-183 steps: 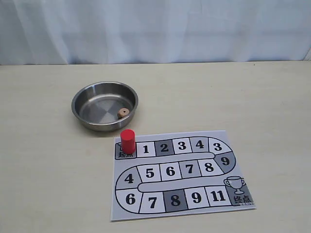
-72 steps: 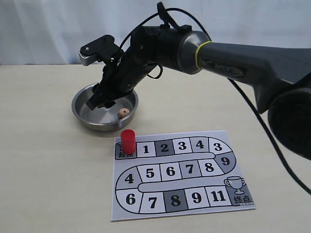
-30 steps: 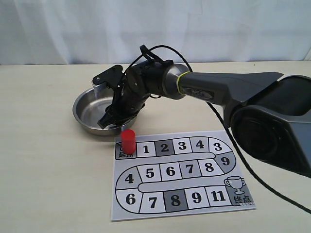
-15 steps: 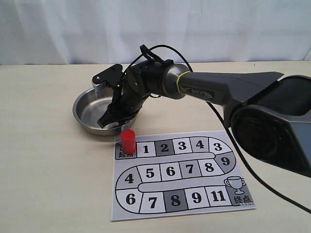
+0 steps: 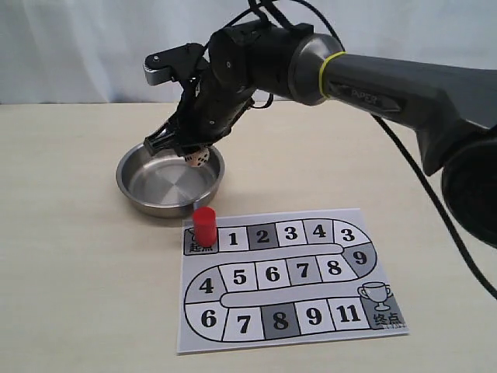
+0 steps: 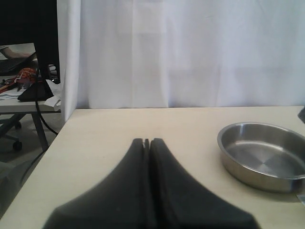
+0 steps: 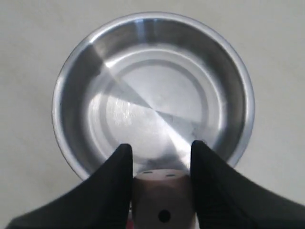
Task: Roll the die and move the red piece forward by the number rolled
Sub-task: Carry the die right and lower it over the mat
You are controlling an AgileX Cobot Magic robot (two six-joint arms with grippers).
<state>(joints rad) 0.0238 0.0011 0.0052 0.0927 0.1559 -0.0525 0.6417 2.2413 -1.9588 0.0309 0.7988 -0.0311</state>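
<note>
My right gripper (image 5: 194, 154) hangs above the steel bowl (image 5: 133, 186), shut on the die (image 5: 199, 158), a pale tan cube with black pips. In the right wrist view the die (image 7: 163, 199) sits clamped between the two black fingers (image 7: 114, 181), with the bowl (image 7: 71, 81) straight below. The red piece (image 5: 204, 225) stands upright on the start square of the paper board (image 5: 342, 311), just in front of the bowl. My left gripper (image 6: 147, 141) is shut on nothing, well above bare table to the left of the bowl (image 6: 228, 152).
The board's track runs right from the start square past numbered squares to a trophy square (image 5: 380, 305). A white curtain (image 5: 78, 47) closes off the back. The right arm (image 5: 404, 78) reaches across from the right above the table.
The right gripper has lifted out of the bowl with the die held in it, rising from the bowl's near wall to above its rim. The red piece has not moved.
</note>
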